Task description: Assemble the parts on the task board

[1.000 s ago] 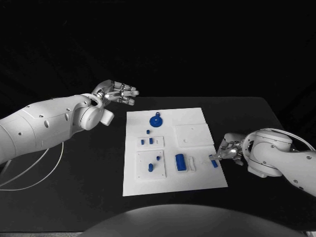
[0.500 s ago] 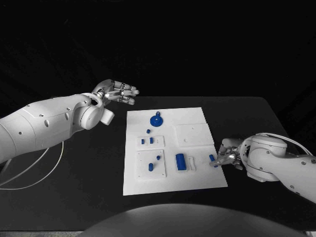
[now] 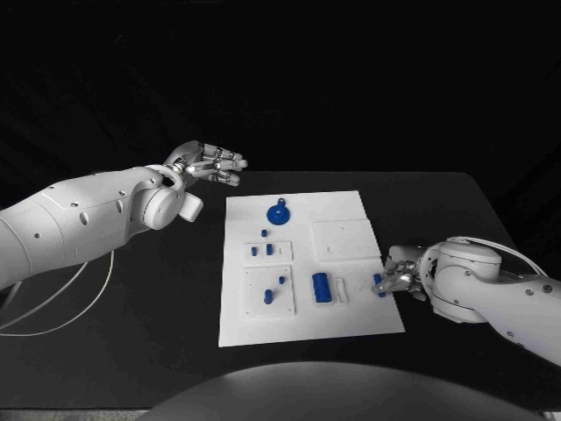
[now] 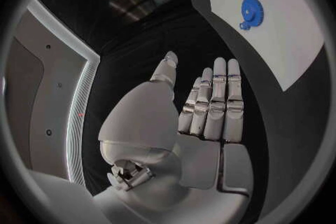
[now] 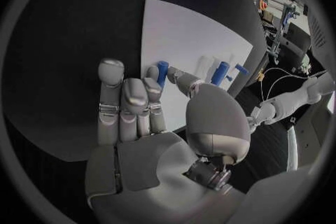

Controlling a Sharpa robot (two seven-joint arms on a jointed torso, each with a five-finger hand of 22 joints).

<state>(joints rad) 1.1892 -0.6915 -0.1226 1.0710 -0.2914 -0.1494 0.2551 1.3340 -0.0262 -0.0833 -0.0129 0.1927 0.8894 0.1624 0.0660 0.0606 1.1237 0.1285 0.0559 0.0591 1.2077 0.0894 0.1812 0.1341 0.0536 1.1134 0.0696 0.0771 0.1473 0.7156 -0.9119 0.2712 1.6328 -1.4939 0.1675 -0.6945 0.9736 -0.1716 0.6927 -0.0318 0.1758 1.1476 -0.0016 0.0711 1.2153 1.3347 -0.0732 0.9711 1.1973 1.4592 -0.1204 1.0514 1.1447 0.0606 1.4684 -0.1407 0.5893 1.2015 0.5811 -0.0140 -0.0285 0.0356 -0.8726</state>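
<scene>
Right hand (image 3: 401, 279): we see it pinching a small blue part (image 3: 378, 282) at the task board (image 3: 357, 324) edge.
Left hand (image 3: 209, 164): we find it spread, holding nothing, above the bench (image 3: 129, 333).

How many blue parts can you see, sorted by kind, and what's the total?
Gear: 1
Large cylinder: 1
Small pieces lying on the task board: 5
Peg pinched in the right hand: 1
Total: 8
</scene>
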